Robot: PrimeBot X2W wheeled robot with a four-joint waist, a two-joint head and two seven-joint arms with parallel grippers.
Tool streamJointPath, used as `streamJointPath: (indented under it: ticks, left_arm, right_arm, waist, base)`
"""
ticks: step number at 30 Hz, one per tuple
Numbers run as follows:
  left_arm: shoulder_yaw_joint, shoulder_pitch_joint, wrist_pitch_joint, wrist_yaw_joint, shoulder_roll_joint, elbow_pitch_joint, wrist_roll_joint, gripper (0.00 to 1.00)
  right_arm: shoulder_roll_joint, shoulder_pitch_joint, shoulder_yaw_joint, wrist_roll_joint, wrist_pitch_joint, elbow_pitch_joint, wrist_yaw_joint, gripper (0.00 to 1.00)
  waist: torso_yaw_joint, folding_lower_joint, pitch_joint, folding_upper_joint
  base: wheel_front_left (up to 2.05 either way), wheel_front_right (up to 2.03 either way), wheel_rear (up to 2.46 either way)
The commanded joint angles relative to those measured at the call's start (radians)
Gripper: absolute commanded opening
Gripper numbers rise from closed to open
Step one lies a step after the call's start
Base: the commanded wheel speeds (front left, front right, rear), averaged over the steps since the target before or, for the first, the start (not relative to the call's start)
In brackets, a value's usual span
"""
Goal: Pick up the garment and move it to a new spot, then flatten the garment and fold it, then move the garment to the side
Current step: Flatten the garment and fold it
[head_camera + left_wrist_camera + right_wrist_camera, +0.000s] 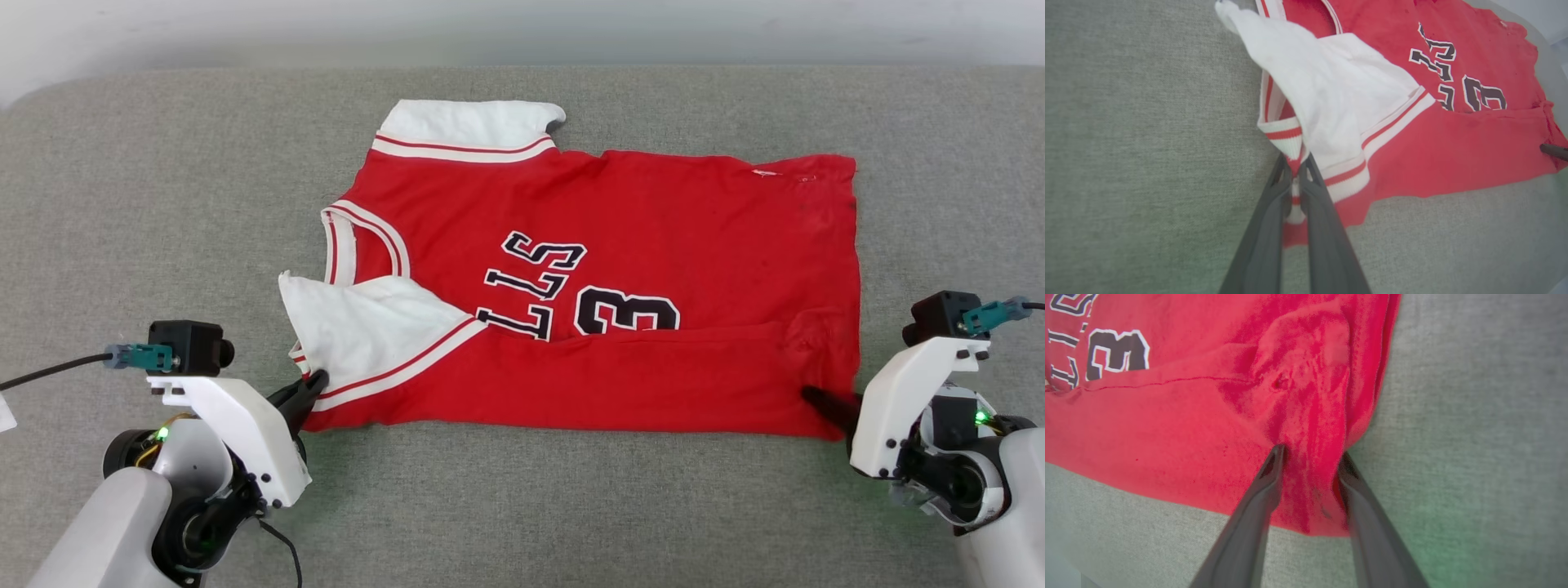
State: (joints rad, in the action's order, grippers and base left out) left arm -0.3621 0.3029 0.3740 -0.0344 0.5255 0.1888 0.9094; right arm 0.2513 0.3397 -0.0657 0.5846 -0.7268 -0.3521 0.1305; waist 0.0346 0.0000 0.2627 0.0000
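The garment [620, 245] lies sideways on the grey cushion [522, 506], long axis left to right, collar left, hem right.
At its near-left corner the left gripper [314, 384] is pinched shut on the white sleeve's [367, 322] striped trim. At the near-right corner the right gripper [812, 398] straddles bunched hem, fingers apart; whether it grips yet, I cannot tell.

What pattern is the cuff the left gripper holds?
White cuff with red stripes; clearest in left wrist view.
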Motion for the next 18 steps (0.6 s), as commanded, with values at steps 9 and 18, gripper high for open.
streamJointPath:
  ticks: [9,18]
  left_arm:
    - [0.017,-0.046,-0.058,0.004,-0.011,0.028,0.008,0.00]
    - [0.042,-0.167,-0.120,0.045,-0.012,-0.003,0.016,0.00]
  right_arm:
    - [0.013,0.015,-0.077,0.024,0.048,0.000,0.000,0.00]
    - [0.053,-0.061,-0.137,0.055,0.066,0.069,0.000,0.00]
  waist:
    - [-0.024,0.0000,-0.050,0.0000]
    - [-0.032,0.0000,-0.178,0.0000]
  base:
    - [0.00,0.00,0.00]
    - [0.00,0.00,0.00]
